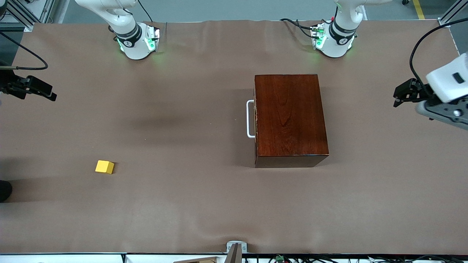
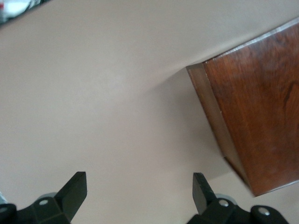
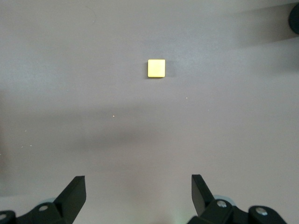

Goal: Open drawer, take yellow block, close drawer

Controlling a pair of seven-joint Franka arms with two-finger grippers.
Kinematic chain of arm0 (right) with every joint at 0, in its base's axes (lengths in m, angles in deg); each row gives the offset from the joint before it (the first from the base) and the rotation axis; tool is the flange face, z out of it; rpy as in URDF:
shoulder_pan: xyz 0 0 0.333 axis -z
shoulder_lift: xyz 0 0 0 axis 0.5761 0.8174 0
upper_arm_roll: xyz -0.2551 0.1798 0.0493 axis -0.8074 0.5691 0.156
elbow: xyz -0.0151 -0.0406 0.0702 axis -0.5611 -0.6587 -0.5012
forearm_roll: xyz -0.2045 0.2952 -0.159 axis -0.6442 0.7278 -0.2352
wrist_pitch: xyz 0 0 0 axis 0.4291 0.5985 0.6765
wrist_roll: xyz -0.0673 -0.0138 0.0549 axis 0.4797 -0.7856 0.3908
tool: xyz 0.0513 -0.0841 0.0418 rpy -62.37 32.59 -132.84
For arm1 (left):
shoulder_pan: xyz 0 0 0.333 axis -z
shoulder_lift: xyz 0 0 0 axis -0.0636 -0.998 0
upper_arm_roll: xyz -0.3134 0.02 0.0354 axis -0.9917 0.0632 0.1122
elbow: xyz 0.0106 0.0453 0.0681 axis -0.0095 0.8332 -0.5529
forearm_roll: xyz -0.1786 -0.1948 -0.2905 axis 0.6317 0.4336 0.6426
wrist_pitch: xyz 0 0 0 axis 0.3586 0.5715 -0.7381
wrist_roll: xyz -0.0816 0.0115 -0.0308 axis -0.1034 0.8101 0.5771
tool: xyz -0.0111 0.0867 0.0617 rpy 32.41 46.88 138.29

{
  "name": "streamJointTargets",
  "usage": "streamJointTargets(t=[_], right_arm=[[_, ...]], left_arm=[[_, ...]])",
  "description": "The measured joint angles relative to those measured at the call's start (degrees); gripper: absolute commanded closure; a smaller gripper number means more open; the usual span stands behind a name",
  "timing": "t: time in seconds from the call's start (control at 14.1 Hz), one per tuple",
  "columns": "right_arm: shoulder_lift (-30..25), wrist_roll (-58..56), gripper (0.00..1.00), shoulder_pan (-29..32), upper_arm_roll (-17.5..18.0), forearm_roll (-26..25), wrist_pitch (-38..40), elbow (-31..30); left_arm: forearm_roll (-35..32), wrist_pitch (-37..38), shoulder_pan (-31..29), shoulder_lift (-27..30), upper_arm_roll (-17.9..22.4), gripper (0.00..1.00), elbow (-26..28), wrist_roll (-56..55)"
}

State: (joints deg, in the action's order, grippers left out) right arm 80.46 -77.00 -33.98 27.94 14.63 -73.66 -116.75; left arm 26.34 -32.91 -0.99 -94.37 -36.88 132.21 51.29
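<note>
The drawer is shut in the dark reddish-brown box (image 1: 290, 117), with its white handle (image 1: 250, 119) facing the right arm's end of the table. The yellow block (image 1: 104, 167) lies on the bare table, nearer the front camera than the box and toward the right arm's end. It also shows in the right wrist view (image 3: 156, 68). My right gripper (image 1: 51, 93) is open and empty at the right arm's end, well above the table (image 3: 138, 186). My left gripper (image 1: 398, 95) is open and empty at the left arm's end, beside the box (image 2: 261, 112), with only table between its fingers (image 2: 140, 186).
The brown table cover (image 1: 182, 120) is smooth. Both arm bases (image 1: 137, 42) (image 1: 334, 40) stand at the table's edge farthest from the front camera. A small metal bracket (image 1: 236, 250) sits at the nearest edge. A dark object (image 1: 4, 190) pokes in at the right arm's end.
</note>
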Motion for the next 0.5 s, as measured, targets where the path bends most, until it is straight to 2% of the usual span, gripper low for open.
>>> streamJointTargets(t=[0.07,0.21,0.35,0.5], right_arm=[[0.0,0.0,0.00,0.0,0.0,0.0,0.0,0.0],[0.0,0.0,0.00,0.0,0.0,0.0,0.0,0.0],[0.0,0.0,0.00,0.0,0.0,0.0,0.0,0.0],[0.0,0.0,0.00,0.0,0.0,0.0,0.0,0.0]], left_arm=[[1.1,0.0,1.0,0.4,1.8,0.00,0.8,-4.7],[1.7,0.0,1.8,0.6,2.8,0.00,1.8,-12.7],[1.7,-1.0,2.5,0.7,2.8,0.00,2.4,-16.5],[1.7,-5.0,2.8,2.3,2.9,0.00,5.4,-17.7]])
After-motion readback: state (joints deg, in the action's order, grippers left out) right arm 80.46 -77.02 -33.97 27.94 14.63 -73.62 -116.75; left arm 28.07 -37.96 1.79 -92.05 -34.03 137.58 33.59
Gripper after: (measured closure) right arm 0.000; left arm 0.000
